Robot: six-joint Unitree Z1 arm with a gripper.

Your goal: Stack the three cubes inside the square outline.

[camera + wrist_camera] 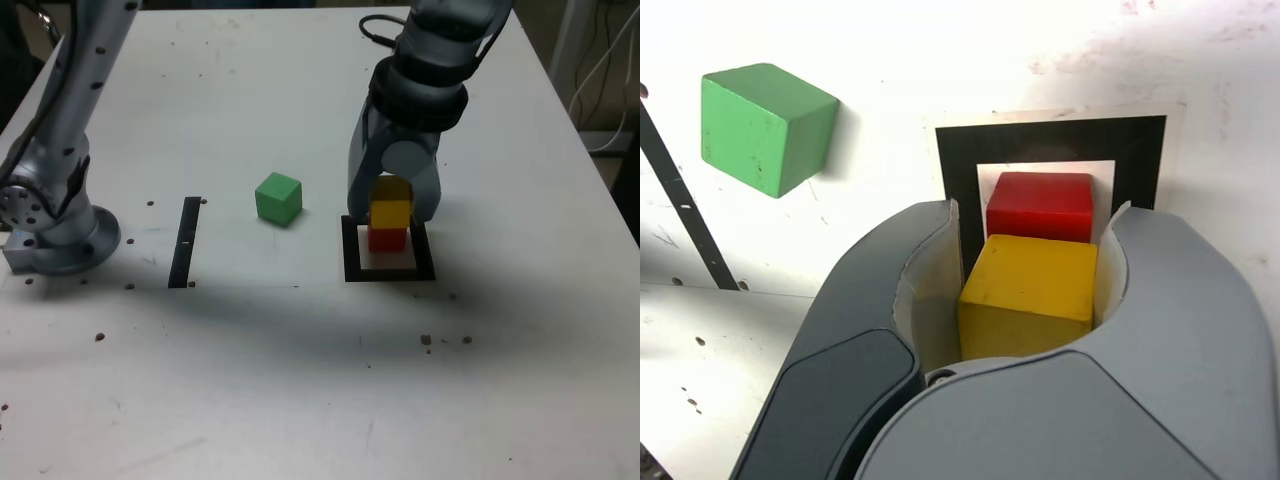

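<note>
Over the square outline (389, 270): gripper (391, 205) lowered, jaws closed against both sides of the yellow cube (1032, 292). Directly beneath, red cube (1040, 206) on the outline's white centre; whether yellow touches red cannot be told. Toward the exterior view's left, green cube (279, 198) lying free, well apart, then a straight black strip (185, 242) and the arm's base (60, 235). All on a white table (300, 380) speckled with dark crumbs.
</note>
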